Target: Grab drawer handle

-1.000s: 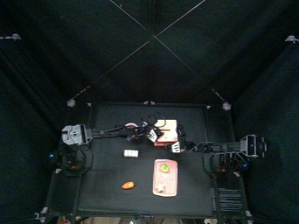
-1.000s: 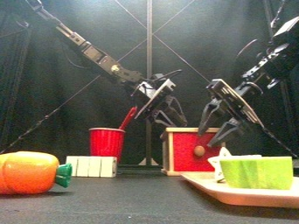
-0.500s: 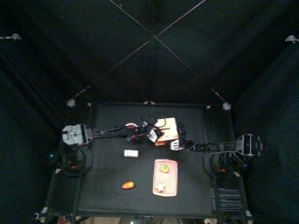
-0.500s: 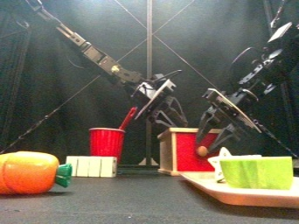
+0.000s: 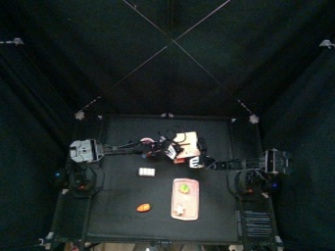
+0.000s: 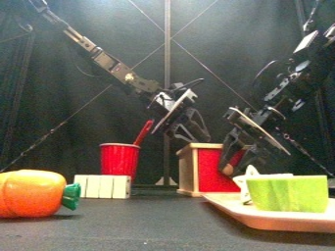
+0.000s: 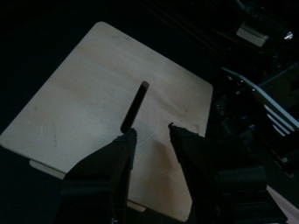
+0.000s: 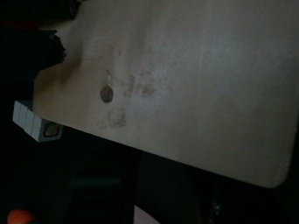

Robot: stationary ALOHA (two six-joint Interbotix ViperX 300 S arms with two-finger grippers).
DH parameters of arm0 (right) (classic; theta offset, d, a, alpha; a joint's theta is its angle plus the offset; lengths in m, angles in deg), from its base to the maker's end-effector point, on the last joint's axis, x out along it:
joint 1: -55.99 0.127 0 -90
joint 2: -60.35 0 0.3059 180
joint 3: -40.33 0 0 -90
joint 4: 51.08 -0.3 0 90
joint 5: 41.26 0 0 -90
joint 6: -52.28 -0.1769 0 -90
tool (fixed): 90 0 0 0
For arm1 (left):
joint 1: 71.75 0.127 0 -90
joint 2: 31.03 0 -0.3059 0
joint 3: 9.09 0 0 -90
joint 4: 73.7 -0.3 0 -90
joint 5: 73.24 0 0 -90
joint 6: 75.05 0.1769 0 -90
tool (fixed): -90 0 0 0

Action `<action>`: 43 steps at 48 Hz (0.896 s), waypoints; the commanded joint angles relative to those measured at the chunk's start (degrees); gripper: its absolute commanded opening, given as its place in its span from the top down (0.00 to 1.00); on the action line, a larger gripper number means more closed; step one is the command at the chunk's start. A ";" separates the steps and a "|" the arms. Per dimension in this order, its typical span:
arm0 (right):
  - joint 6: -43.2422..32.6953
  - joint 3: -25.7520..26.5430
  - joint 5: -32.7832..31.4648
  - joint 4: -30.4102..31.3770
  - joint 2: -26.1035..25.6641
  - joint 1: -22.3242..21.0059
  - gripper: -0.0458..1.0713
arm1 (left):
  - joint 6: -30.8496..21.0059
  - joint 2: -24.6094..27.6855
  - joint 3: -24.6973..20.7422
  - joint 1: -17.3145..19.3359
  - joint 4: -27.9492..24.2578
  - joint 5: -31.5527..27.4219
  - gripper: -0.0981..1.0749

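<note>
The drawer (image 6: pixel 206 167) is a small cream box with a red front and stands mid-table (image 5: pixel 187 146). My left gripper (image 6: pixel 185 125) hangs just above it. In the left wrist view its jaws (image 7: pixel 153 131) stand open over the drawer's cream top (image 7: pixel 93 105), which has a dark slot, and they hold nothing. My right gripper (image 6: pixel 241 154) is low at the drawer's right side, by the red front, jaws apart. The right wrist view is filled by a cream panel (image 8: pixel 198 79) with a small round dark spot (image 8: pixel 107 94). That gripper's own fingers are too dark to make out there.
A red cup (image 6: pixel 120 158) stands left of the drawer. A flat white block (image 6: pixel 102 186) and an orange carrot (image 6: pixel 31 193) lie in front of the cup. At the front right, a pink tray (image 6: pixel 262 214) holds a green piece (image 6: pixel 288 193).
My right gripper has come down and in towards the drawer's right side, and its jaws have narrowed a little. The left arm has not moved, and the drawer has turned slightly.
</note>
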 commanded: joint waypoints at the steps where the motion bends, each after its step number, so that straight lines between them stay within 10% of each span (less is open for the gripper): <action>1: 0.18 0.97 1.14 -0.35 -0.62 -0.09 0.37 | 0.09 -0.44 -1.23 -0.09 0.18 0.09 0.26; 43: 0.35 1.67 1.85 0.35 -0.18 2.99 0.48 | -0.09 -0.09 -1.14 0.26 0.35 -1.93 0.26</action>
